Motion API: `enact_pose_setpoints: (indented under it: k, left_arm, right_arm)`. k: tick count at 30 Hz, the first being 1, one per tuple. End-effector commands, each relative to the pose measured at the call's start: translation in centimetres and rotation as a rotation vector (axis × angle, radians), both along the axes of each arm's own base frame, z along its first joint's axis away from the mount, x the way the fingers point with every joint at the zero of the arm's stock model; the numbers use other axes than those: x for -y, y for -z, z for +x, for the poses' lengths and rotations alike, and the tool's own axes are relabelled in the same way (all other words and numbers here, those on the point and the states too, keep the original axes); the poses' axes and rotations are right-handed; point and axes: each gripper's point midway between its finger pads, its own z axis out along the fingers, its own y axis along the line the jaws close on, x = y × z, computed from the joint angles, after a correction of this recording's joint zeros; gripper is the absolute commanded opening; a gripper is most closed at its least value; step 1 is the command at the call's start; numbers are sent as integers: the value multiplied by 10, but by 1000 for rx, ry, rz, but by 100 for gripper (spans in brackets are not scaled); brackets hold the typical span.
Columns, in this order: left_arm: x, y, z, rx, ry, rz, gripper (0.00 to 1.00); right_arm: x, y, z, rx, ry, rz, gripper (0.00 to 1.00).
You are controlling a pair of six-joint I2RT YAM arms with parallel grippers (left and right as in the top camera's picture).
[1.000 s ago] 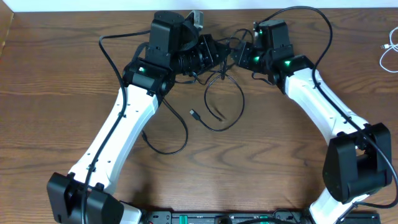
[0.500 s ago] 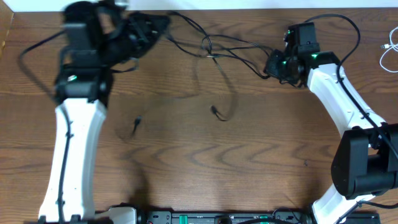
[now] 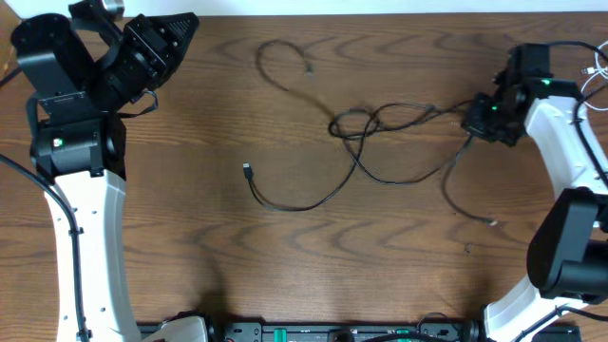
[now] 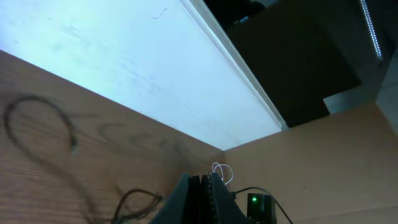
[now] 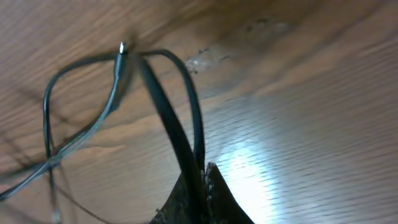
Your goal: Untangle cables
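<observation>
Thin black cables [image 3: 366, 142] lie spread across the middle of the table, with a loose knot [image 3: 350, 123] and a plug end [image 3: 247, 171] at the left. A curved end of the same tangle lies at the back. My right gripper [image 3: 472, 116] is shut on a black cable [image 5: 168, 118] at the spread's right end; another strand trails down to the front right [image 3: 480, 217]. My left gripper [image 3: 190, 19] is shut and empty at the far back left, well away from the cables. In the left wrist view its jaws [image 4: 202, 186] are closed. A white cable [image 3: 594, 81] lies at the far right edge.
The table's back edge [image 3: 380, 13] meets a white surface behind the cables. My right arm [image 3: 570, 161] runs down the right side and my left arm [image 3: 81, 218] down the left side. Thicker black arm wires hang by both arms.
The left arm has swung far to the left and no longer holds a cable. The right gripper has moved right with its cable. The tangle now lies stretched out flat.
</observation>
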Motion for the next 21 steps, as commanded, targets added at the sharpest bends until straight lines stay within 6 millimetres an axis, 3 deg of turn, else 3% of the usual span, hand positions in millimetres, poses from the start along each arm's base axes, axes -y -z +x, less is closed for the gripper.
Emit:
enact_pose_setpoints:
  k: [1, 6, 10, 16, 19, 21]
  left_arm:
    - [3, -12, -7, 55, 22, 37, 7]
    - [20, 8, -12, 23, 84, 105, 7]
    - [52, 47, -11, -39, 173, 210, 8]
    - [84, 95, 3, -140, 226, 279, 9]
    - [101, 120, 10, -193, 264, 292, 15]
    - [110, 138, 14, -230, 278, 304, 37]
  right_arm:
    - [-24, -3, 1, 38, -182, 76, 1]
    - [-63, -10, -1, 81, -358, 151, 1]
    - [-75, -12, 0, 79, -355, 166, 1]
    - [-87, -55, -3, 194, -420, 210, 1]
    - [-82, -83, -5, 263, -418, 161, 1]
    - [-76, -94, -7, 285, -386, 123, 2]
